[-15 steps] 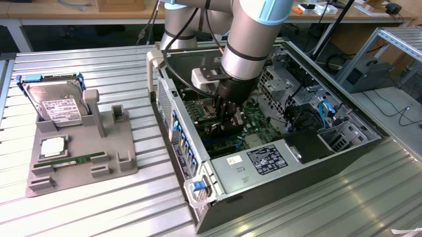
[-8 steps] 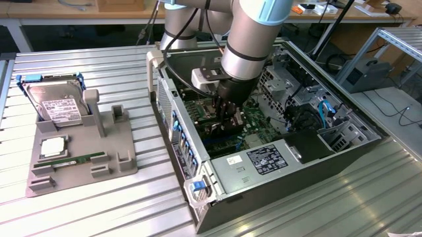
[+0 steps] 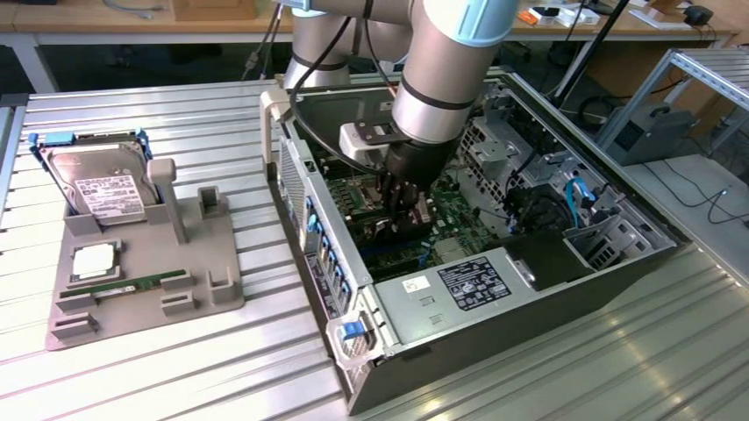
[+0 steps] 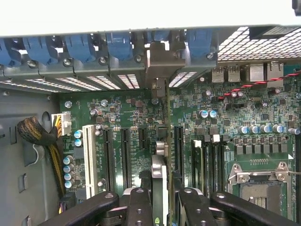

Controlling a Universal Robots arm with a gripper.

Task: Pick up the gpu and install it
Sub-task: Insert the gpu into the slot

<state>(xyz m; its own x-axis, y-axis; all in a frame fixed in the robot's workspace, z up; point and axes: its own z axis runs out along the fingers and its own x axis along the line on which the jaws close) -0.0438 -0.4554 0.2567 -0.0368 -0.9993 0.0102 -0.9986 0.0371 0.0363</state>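
Exterior view: the gripper (image 3: 401, 203) reaches down inside the open metal computer case (image 3: 609, 263), its fingers partly closed on the thin black card (image 3: 392, 230), which stands on edge just over the green board (image 3: 351, 197) directly below; a slight tilt could make the card miss its slot and jam.

Wrist view: between the black fingers (image 4: 139, 207) the card (image 4: 160, 174) is seen edge-on, its silver bracket (image 4: 160, 70) ahead at the case's perforated rear wall, with long black slots (image 4: 126, 157) just beside it, so it could seat in the wrong one.
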